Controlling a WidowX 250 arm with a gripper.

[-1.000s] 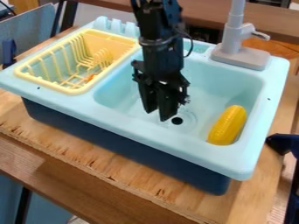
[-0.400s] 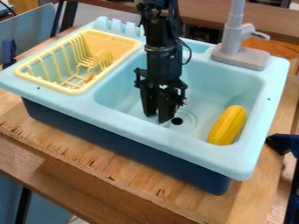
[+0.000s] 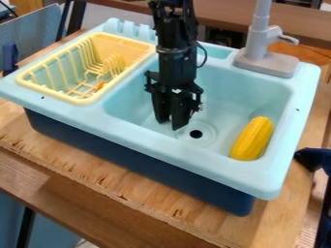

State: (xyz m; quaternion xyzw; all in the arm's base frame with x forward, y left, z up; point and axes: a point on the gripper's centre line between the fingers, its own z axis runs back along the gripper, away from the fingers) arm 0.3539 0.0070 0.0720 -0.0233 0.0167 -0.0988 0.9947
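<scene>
Near mid-frame, a black gripper (image 3: 171, 124) hangs inside a light-blue basin (image 3: 259, 87), well apart from the yellow corn (image 3: 252, 138) at right.

Its fingers are parted by a narrow gap and hold nothing, with the tips just up and left of the dark drain hole (image 3: 196, 134); a stretch of basin floor runs from there to the corn. The front rim (image 3: 188, 159) crosses below the tips, the yellow dish rack (image 3: 77, 100) borders the basin at upper left, and the gray faucet (image 3: 266, 63) stands on the back rim at upper right. Plump, ridged in rows and rounded at its upper end, the corn lies slantwise in the lower right of the basin, close to the front and right walls.
</scene>
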